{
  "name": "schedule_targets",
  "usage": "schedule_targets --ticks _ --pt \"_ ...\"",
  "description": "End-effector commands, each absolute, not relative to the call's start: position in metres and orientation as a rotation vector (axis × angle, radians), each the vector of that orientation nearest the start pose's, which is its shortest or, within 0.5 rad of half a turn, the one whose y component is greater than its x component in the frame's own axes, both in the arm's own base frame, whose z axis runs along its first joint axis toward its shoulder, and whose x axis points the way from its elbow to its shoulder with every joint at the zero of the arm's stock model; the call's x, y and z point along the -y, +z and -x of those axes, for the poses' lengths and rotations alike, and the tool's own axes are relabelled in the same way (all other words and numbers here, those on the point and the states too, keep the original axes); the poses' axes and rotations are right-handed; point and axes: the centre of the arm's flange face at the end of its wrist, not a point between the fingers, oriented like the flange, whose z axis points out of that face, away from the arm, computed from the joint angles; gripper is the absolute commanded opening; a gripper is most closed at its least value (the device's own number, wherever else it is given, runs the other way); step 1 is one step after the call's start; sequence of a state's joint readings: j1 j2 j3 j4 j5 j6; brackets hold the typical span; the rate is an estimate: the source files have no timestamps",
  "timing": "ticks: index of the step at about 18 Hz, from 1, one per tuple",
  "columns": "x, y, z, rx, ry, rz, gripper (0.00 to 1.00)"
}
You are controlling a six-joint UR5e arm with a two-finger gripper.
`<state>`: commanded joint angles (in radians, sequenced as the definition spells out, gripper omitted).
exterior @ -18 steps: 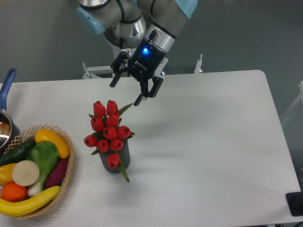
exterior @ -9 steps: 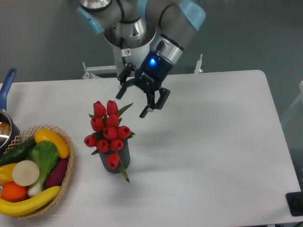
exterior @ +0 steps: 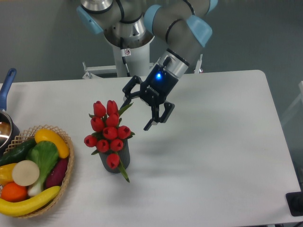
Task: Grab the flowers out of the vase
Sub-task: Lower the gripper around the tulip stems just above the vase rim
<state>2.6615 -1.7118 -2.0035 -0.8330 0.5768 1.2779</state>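
The flowers [exterior: 108, 132], a bunch of red tulip buds with green stems and leaves, stand upright in the vase [exterior: 116, 163], a small dark grey cup left of the table's middle. One bud hangs down over the vase's front. My gripper [exterior: 136, 114] hovers just right of the bunch's top, fingers spread open and pointing down-left. One fingertip [exterior: 125, 102] is next to a green leaf tip; the other fingertip [exterior: 147, 126] hangs lower right. Nothing is between the fingers.
A wicker basket [exterior: 67, 173] with fruit and vegetables sits at the front left. A blue-handled pot [exterior: 6, 86] pokes in at the left edge. The white table [exterior: 213, 142] stretches to the right, with a black object [exterior: 295, 203] off its front right corner.
The gripper has moved down and to the right over the two steps, coming level with the top of the flowers. It stays open. Flowers and vase have not moved.
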Motion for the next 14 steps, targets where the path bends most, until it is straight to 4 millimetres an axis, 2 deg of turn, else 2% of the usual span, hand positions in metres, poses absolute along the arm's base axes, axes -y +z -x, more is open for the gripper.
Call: schedule_targets --ticks 5,12,14 --pt "-0.438 0.322 0.333 -0.343 -0.288 2.128 1.00" --pt "-0.454 0.326 0.308 -0.405 -0.308 2.121 1.00" --pt "-0.454 0.323 0.307 -0.406 -0.313 2.124 1.00"
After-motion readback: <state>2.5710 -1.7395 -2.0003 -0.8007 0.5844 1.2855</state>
